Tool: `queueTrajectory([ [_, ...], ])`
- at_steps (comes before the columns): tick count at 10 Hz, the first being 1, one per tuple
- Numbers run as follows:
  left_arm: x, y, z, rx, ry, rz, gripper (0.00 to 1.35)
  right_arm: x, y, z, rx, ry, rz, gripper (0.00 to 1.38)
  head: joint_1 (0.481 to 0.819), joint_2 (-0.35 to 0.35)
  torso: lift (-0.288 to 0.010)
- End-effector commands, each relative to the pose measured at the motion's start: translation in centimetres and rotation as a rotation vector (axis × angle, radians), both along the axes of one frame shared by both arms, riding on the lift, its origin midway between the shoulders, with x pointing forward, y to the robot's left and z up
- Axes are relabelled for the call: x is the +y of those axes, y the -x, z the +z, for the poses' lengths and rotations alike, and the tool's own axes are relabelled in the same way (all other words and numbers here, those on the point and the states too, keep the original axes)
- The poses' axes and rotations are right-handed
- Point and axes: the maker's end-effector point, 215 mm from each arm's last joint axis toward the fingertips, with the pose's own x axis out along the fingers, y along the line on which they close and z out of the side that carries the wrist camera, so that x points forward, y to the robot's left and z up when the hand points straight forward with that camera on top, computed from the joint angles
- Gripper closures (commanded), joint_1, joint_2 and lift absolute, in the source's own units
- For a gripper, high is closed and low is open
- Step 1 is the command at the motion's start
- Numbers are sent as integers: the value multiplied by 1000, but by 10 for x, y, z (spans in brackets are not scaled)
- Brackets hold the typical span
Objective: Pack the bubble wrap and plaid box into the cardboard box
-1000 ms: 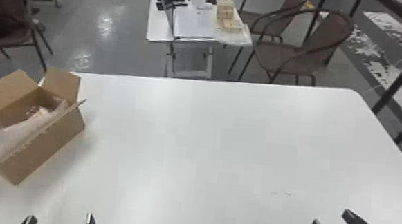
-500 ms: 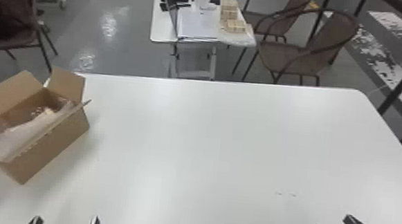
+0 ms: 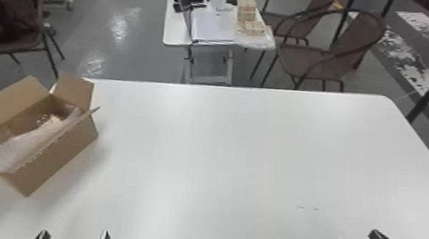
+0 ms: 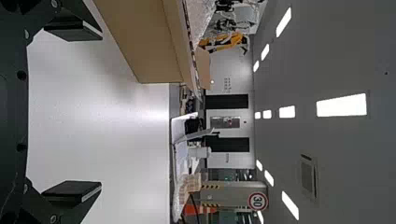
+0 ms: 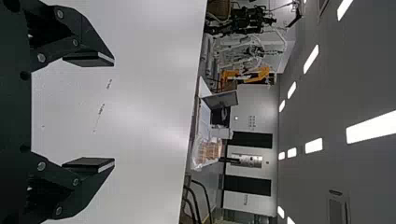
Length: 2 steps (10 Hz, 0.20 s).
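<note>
White is the big desk (image 3: 222, 147), and the cardboard box (image 3: 55, 155) sits open on its left. Bubble wrap (image 3: 30, 145) lies in it and flops over its near end. On the near side, the left end effector (image 4: 101, 110) is wide open and the right end effector (image 5: 114, 111) part open, both holding nothing. A small pale thing (image 3: 54, 119) is inside; I can't tell if it's the plaid box. Packing looks almost done, so next may be tucking the wrap in.

1. The head view looked forward and down over the table (image 3: 222, 147).
2. The left wrist view, turned sideways, faced low across it, near the box (image 4: 144, 46).
3. The right wrist view faced likewise.
4. The first two shared the box; all three, the far desk (image 3: 176, 32).
</note>
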Motion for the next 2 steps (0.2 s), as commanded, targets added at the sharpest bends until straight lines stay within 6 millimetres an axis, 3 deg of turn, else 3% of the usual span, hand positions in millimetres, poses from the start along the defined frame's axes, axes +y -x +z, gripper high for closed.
queueTrajectory([
  [1,0,0,-1,3,5,1,168,0,-1,-2,2,-18,-7,498,695,26,-120],
  [2,0,-1,-2,5,6,0,168,4,-1,-3,3,-34,-4,498,695,25,-120],
])
